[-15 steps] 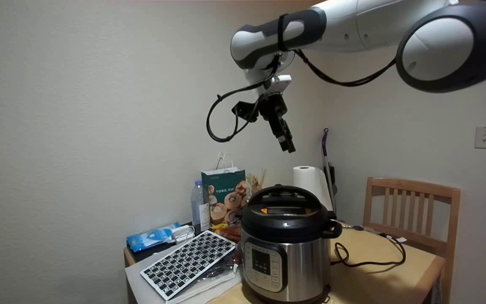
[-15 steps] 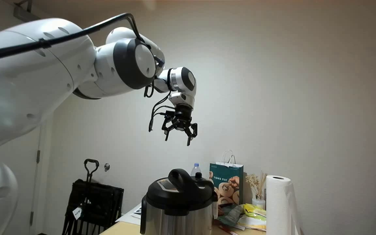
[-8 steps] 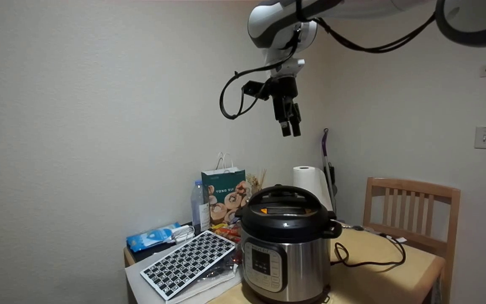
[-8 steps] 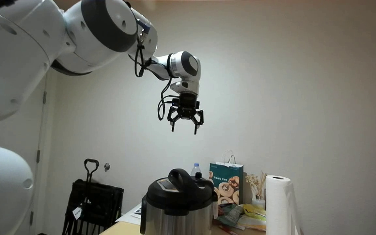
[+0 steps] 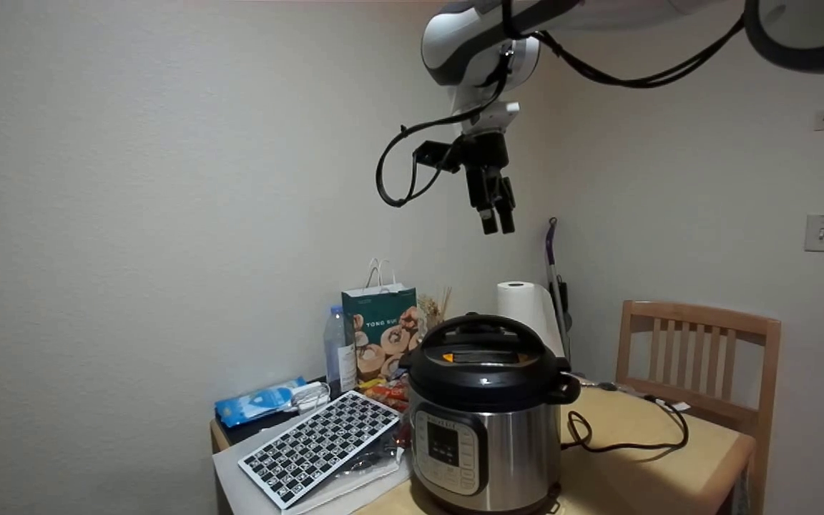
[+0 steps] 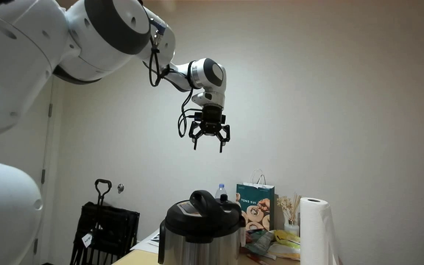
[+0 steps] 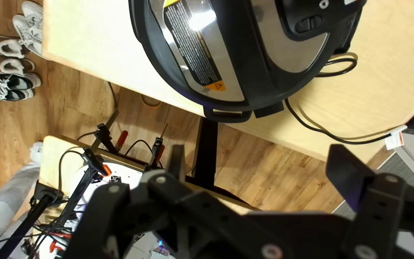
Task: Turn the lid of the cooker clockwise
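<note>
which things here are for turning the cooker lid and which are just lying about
For the job:
lid
cooker
fingers, open and touching nothing

Just lying about:
green shopping bag
bottle
paper towel roll
checkered board
blue packet
shoes

A pale yellowish wooden table [image 5: 641, 472] directly bears a large cylindrical stainless-steel cooker [image 5: 523, 458] with black trim, standing upright, a thin black power cord [image 5: 630, 448] curving loosely across the surface beside it, and a flat white sheet [image 5: 242, 488] spread along the table's edge.
</note>
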### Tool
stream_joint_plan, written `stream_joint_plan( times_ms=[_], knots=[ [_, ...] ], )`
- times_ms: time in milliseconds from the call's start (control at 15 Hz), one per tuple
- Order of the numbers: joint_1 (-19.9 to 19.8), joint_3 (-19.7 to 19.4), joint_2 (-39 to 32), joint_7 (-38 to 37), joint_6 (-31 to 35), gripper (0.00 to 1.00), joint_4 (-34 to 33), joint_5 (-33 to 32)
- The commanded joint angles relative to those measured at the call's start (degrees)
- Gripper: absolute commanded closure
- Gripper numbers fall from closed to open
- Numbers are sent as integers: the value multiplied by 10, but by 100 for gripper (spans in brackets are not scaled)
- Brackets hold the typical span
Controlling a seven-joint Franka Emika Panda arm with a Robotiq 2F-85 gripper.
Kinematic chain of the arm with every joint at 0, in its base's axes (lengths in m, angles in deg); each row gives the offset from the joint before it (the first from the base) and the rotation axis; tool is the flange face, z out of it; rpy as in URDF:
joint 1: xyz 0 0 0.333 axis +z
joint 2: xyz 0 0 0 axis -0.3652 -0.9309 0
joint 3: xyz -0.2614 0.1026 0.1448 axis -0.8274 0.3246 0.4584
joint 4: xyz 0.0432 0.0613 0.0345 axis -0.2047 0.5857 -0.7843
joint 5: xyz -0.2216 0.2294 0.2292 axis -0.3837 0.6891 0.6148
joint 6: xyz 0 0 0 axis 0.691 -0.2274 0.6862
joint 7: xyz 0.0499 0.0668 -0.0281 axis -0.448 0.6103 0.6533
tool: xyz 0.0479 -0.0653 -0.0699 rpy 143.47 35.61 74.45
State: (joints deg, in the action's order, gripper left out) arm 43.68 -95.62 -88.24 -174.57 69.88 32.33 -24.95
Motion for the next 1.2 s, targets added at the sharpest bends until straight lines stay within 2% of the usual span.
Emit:
stream_joint_plan(
  times_ms=[0,333,533,667,733,867,1133],
  knots=[
    [107,-153,25,0,0,0,75,41],
    [257,-385,1,0,-38,0,155,128],
    [359,-516,-12,0,-65,0,227,222],
    [428,-603,-40,0,-53,0,275,283],
    [370,-531,-14,0,-63,0,229,232],
    [413,-580,-25,0,-62,0,258,258],
    [421,-588,-33,0,-61,0,264,262]
  ],
)
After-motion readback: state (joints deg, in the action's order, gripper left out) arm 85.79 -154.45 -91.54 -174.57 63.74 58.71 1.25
